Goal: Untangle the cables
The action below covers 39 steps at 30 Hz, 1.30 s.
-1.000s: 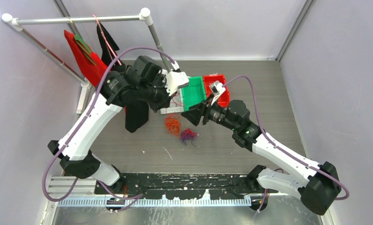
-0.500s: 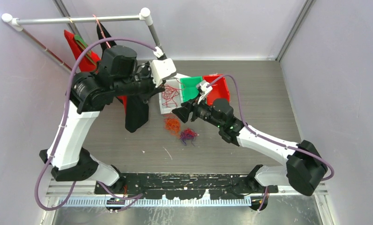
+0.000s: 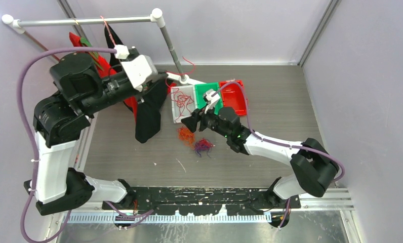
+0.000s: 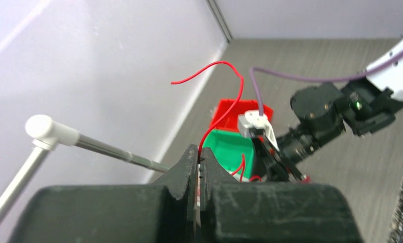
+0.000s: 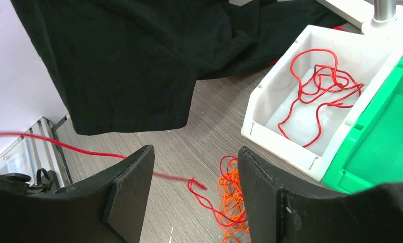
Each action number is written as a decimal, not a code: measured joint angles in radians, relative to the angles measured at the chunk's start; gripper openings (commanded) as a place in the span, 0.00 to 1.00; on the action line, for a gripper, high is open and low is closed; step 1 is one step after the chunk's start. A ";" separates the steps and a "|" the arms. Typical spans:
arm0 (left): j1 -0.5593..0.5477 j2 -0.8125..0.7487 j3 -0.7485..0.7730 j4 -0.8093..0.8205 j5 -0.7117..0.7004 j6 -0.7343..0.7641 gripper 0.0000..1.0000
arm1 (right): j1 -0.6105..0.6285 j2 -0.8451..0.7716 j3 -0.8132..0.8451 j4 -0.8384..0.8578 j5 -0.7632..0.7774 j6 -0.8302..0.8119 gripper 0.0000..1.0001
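My left gripper (image 3: 164,76) is raised near the rack's pole, its jaws shut on a thin red cable (image 4: 229,109) that rises from between them and curls over to the left. Another red cable (image 5: 318,83) lies looped in the white bin (image 3: 175,115). An orange clump (image 3: 187,135) and a purple clump (image 3: 203,146) lie on the table just in front of the bins. My right gripper (image 5: 194,187) hovers open above the orange clump (image 5: 231,200). A blurred red strand (image 5: 88,151) crosses between its fingers without being gripped.
Green bin (image 3: 209,97) and red bin (image 3: 236,96) stand in a row right of the white one. A white pipe rack (image 3: 88,21) at the back left carries a red garment (image 3: 90,58) and a black garment (image 3: 149,119) that drapes onto the table.
The left arm has swung back and to the left with the red cable, uncovering the white bin. The right gripper has moved left, closer to the orange clump.
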 measured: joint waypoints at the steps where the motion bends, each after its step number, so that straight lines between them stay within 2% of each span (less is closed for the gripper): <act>1: 0.000 -0.007 0.000 0.025 0.000 0.002 0.00 | 0.002 0.010 0.002 0.006 0.001 0.000 0.66; 13: 0.000 -0.041 0.009 0.277 0.008 0.028 0.00 | 0.016 0.135 0.050 0.063 0.006 0.017 0.66; 27: 0.000 -0.008 0.130 0.635 -0.019 0.151 0.00 | 0.064 0.238 0.083 0.126 -0.020 0.079 0.62; 32: 0.000 0.032 0.181 0.738 -0.019 0.206 0.00 | 0.078 0.243 0.050 0.150 -0.014 0.130 0.58; 39: 0.000 0.086 0.268 0.802 -0.013 0.257 0.00 | 0.118 0.243 -0.045 0.161 0.037 0.189 0.56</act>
